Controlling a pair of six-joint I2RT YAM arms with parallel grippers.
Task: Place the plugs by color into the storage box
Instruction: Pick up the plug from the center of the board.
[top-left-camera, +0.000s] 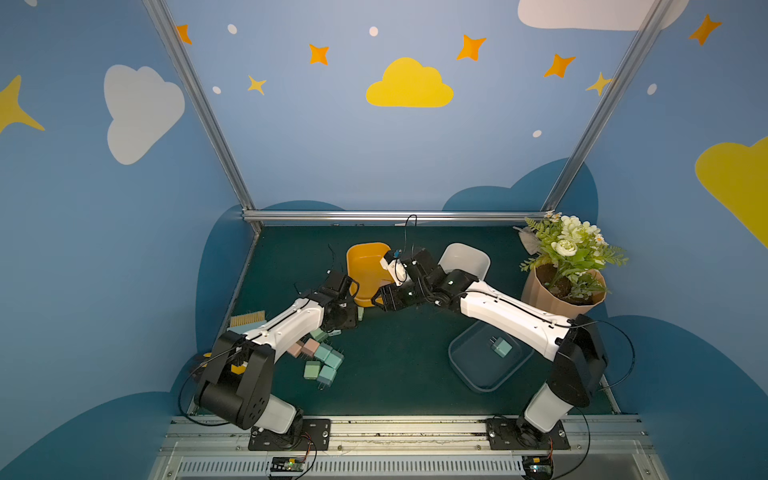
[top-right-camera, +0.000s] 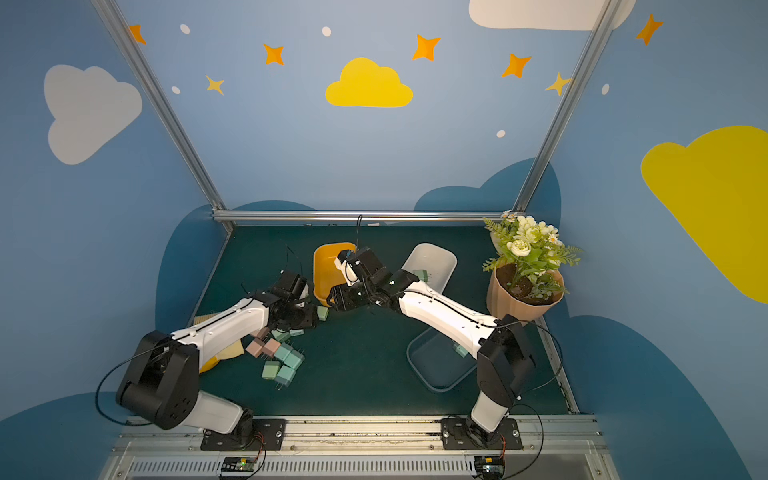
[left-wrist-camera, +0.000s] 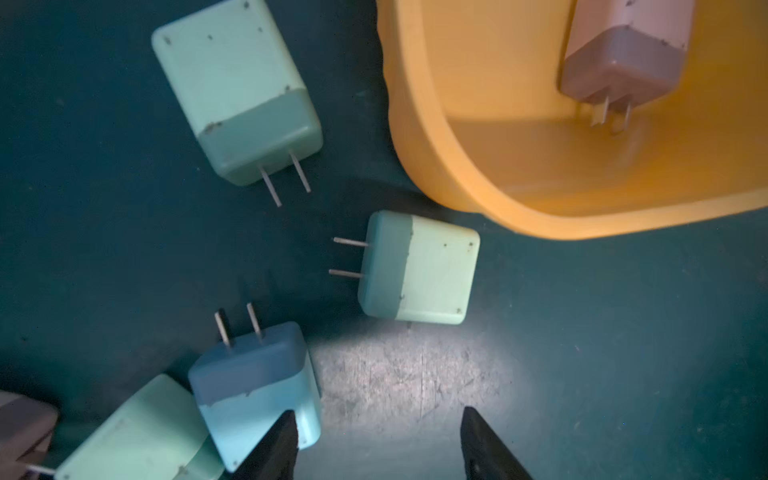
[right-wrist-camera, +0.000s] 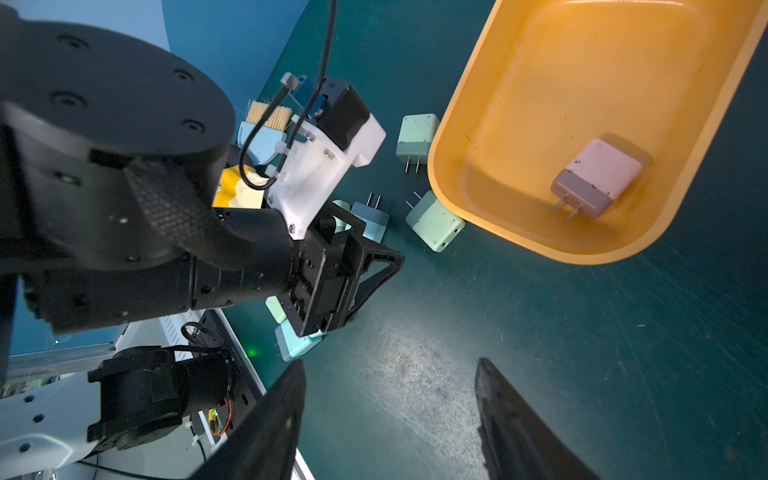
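As they lean inward, left gripper (left-wrist-camera: 379, 412) and right gripper (right-wrist-camera: 391, 362) gape empty.

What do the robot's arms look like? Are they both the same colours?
Yes, twins. The left arm and right arm each have smooth white shells between chunky black round joints, with thin black cables looping along them. Each ends in two pointed black fingers.

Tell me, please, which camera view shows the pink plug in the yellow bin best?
The right wrist view: the pink plug lies whole inside the yellow bin, prongs clear. The left wrist view crops and blurs it. In both top views I cannot make it out.
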